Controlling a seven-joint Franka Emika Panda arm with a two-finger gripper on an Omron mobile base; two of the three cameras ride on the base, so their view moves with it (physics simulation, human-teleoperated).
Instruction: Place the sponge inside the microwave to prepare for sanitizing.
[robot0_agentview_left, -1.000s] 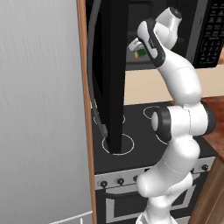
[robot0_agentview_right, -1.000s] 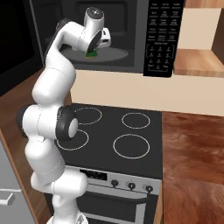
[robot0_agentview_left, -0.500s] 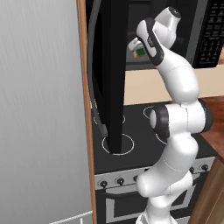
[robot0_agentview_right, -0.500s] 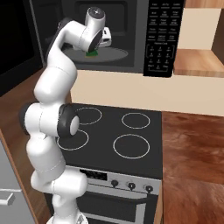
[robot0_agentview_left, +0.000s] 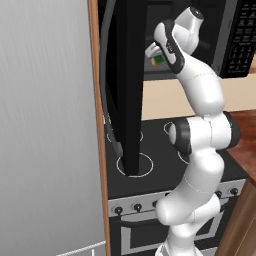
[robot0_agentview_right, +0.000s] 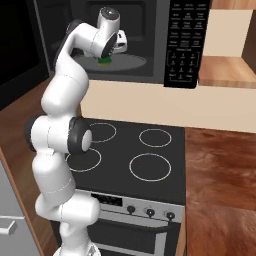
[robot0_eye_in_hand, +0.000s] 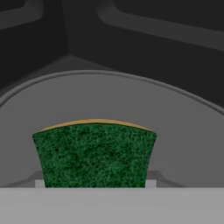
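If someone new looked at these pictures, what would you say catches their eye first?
Most likely the white arm reaching up into the open microwave above the black stove, its gripper closed on the sponge over the grey turntable. In the hand view, the sponge's dark green face sits right in front. The microwave door also stands out, swung wide open beside the arm.

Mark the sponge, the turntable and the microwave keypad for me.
sponge (robot0_eye_in_hand: 94, 153): hand view, middle of its green scrub face.
turntable (robot0_eye_in_hand: 183, 131): hand view, bare grey plate right of the sponge.
microwave keypad (robot0_agentview_right: 184, 45): right base view, centre of the white-marked button panel.
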